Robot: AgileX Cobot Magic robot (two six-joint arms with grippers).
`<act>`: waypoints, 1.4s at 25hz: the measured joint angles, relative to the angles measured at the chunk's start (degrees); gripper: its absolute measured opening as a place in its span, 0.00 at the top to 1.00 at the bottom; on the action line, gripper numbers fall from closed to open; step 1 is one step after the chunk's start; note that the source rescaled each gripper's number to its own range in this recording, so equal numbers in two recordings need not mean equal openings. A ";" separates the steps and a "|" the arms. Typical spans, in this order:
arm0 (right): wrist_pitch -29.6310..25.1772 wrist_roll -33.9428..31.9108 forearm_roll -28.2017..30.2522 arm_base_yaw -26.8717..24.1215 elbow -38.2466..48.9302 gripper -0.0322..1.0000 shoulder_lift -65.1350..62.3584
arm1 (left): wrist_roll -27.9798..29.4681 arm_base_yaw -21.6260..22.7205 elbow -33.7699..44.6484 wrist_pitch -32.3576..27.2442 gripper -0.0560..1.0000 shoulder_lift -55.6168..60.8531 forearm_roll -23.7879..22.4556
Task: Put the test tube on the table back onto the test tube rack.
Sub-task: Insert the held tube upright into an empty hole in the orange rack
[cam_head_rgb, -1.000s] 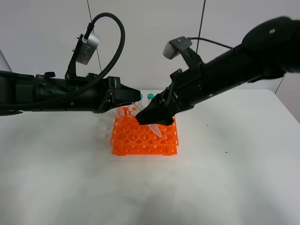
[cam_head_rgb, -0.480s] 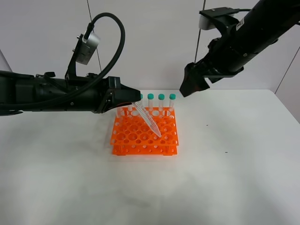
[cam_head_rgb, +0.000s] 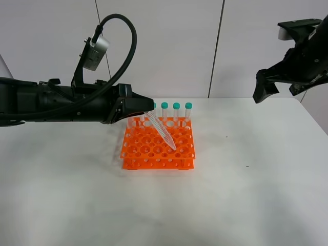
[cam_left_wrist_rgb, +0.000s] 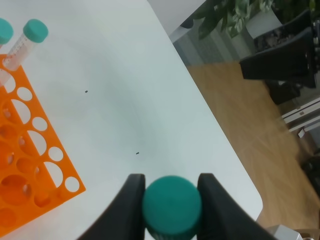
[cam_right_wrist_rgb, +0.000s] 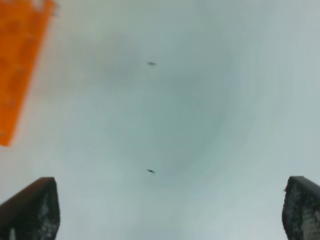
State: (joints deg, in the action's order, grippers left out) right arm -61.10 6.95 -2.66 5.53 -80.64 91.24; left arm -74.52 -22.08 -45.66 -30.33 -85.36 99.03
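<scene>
Your left tool (cam_head_rgb: pixel 149 110) is pinching the test tube (cam_head_rgb: pixel 162 131) at its teal-green screw cap (cam_left_wrist_rgb: pixel 171 205). In the left wrist view the two smooth black fingers (cam_left_wrist_rgb: pixel 131 200) press against either side of the round cap. The tube is slim, clear plastic with a pointed conical tip. It hangs tilted, cap high at the tool and tip slanting down over the front middle of the test tube rack (cam_head_rgb: pixel 159 152). You cannot tell from these views whether the tip has entered a hole or only rests above the top tier.

The rack is bright orange glossy plastic, squarish and two-tiered, its top pierced by a grid of round holes (cam_left_wrist_rgb: pixel 39 123). It sits on the plain white matte table (cam_head_rgb: pixel 246 200). A row of matching teal-capped tubes (cam_head_rgb: pixel 176 108) stands upright along its far edge.

Your right tool (cam_head_rgb: pixel 278 91) is raised over the far right corner of the table, well apart from the rack. It is spread wide and holds nothing. In the right wrist view its dark fingertips (cam_right_wrist_rgb: pixel 31 210) sit at opposite edges, with bare table and two tiny dark specks (cam_right_wrist_rgb: pixel 150 171) between them. The rack shows there only as a blurred orange strip.
</scene>
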 joint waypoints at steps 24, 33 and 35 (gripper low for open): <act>-8.42 -3.90 2.66 -1.06 20.73 0.06 -21.04 | 0.45 0.00 0.00 -0.04 0.94 0.00 0.00; 1.20 -4.18 1.97 -1.06 44.45 0.06 -55.88 | 0.55 0.00 0.00 -0.04 0.94 0.00 0.00; 2.69 -4.18 1.93 -1.06 47.30 0.06 -63.33 | 0.55 0.00 0.00 -0.04 0.94 0.00 0.00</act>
State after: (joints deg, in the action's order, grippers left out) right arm -58.40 2.78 -0.73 4.46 -33.33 27.91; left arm -73.97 -22.08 -45.66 -30.37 -85.36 99.03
